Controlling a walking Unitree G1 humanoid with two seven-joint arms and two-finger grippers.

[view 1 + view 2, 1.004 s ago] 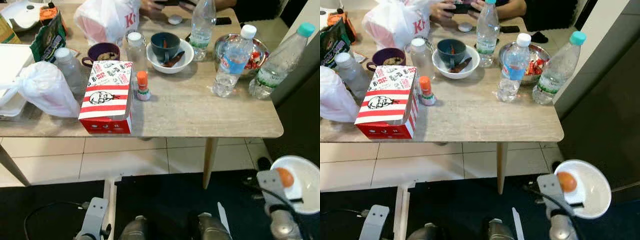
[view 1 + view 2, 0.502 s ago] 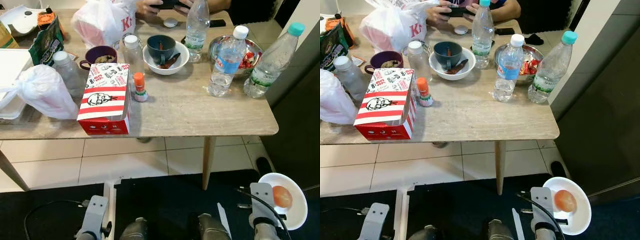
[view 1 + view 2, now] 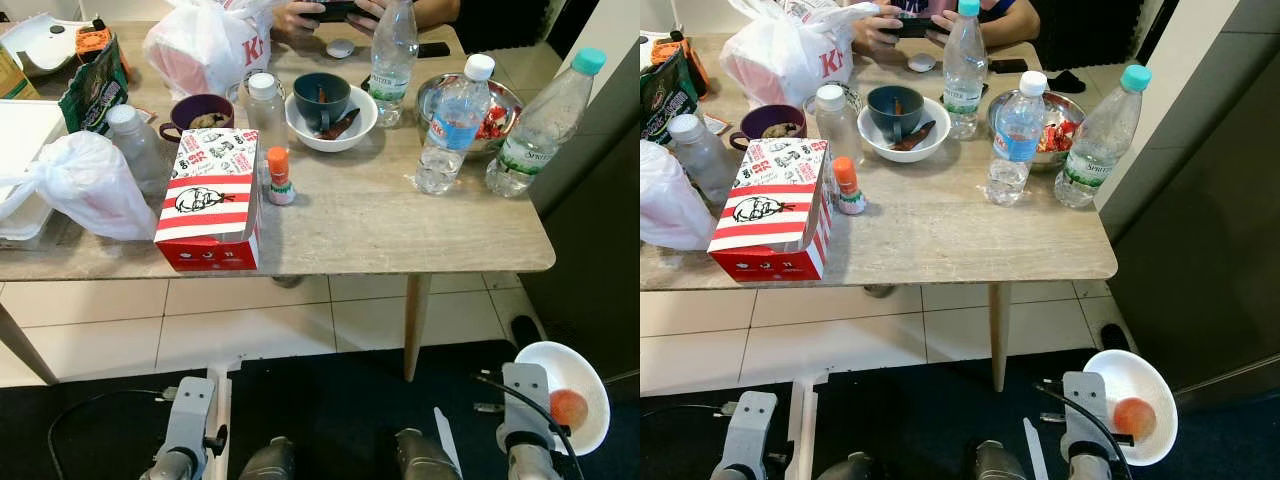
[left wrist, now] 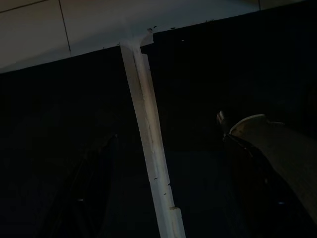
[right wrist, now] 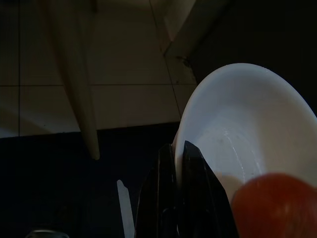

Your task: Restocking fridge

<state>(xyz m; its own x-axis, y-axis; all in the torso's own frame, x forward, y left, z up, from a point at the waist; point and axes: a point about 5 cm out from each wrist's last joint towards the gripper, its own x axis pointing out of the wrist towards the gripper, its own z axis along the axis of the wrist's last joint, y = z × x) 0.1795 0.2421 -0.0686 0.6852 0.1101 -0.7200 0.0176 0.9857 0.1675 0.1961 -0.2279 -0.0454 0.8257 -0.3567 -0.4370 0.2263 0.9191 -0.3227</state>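
Two arms of mine are at the bottom of the frame. My right pincer [image 5: 179,158] at the lower right is closed on the rim of a white bowl [image 3: 1118,378], one finger on each side of the rim, and an orange fruit [image 3: 1134,417] lies inside the bowl. My left pincer [image 3: 188,415] hangs idle at the lower left over a dark mat [image 3: 330,390]; I cannot tell if it is wide or narrow. Beyond the mat is a pale tiled floor [image 3: 250,325]. Further up stands the worktop [image 3: 400,225]. On it, near the front edge at the left, is a red and white box [image 3: 210,195], and just beside it a small orange-capped bottle [image 3: 279,175]. Three water bottles [image 3: 447,125] stand at the upper right, around a metal bowl [image 3: 1065,105]. At the top edge a person's hands [image 3: 875,25] hold a phone.
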